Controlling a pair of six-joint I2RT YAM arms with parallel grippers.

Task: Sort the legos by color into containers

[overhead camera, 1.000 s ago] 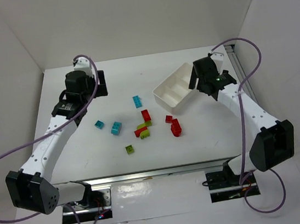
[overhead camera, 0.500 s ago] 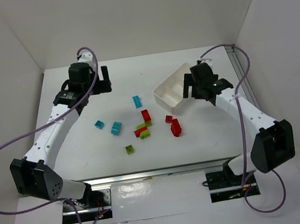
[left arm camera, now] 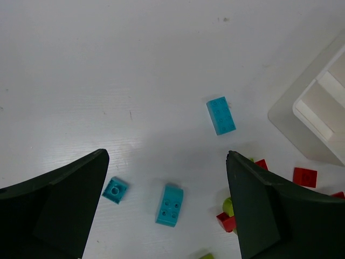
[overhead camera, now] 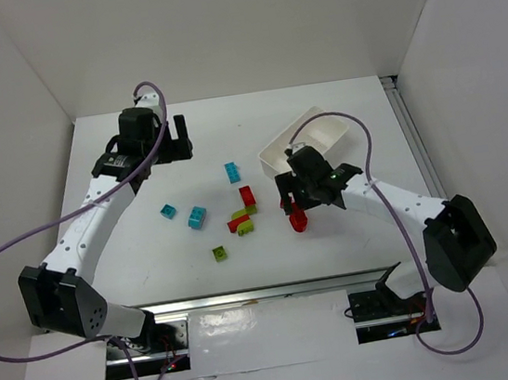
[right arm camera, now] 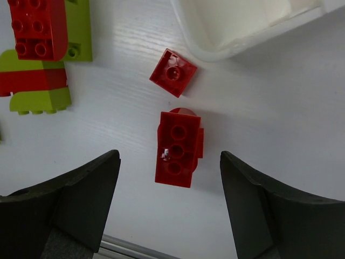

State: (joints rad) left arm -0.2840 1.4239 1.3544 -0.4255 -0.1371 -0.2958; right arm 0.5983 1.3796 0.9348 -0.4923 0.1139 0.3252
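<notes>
The white tray [overhead camera: 272, 160] sits on the worktop [overhead camera: 153, 278] with its three compartments facing up. Every brick in view lies on the worktop outside the tray, on the side that faces the left arm [overhead camera: 97, 206].

The right arm [overhead camera: 396, 204] reaches to a spot just off the tray's near corner. Its right fingers [right arm camera: 75, 199] stand wide apart and hold nothing. Between them lies a long red brick [right arm camera: 179, 148] with three studs in a row, and bare worktop shows on both sides of it. This brick is near the tray's rounded corner [right arm camera: 215, 51]. A small red brick [right arm camera: 173, 72] with a single stud lies between the long one and the tray's wall, just beside the long one and clear of the wall. Farther from the tray, a wide red brick [right arm camera: 38, 27] lies against a lime green brick [right arm camera: 80, 32]. Just beside that pair is a stack of lime green and red pieces [right arm camera: 35, 81].

The left fingers [left arm camera: 54, 210] are spread as wide as they go and are empty. They hang over the worktop well apart from the tray [left arm camera: 323, 102]. Below them, an oblong cyan brick [left arm camera: 221, 115] is the cyan piece nearest the tray. A four-stud cyan brick [left arm camera: 170, 204] lies farther from the tray, and a tiny one-stud cyan brick [left arm camera: 115, 190] lies farther still.

In the top view a lone lime green brick [overhead camera: 219, 253] lies by itself, well apart from the tray and beyond the red and green cluster.
</notes>
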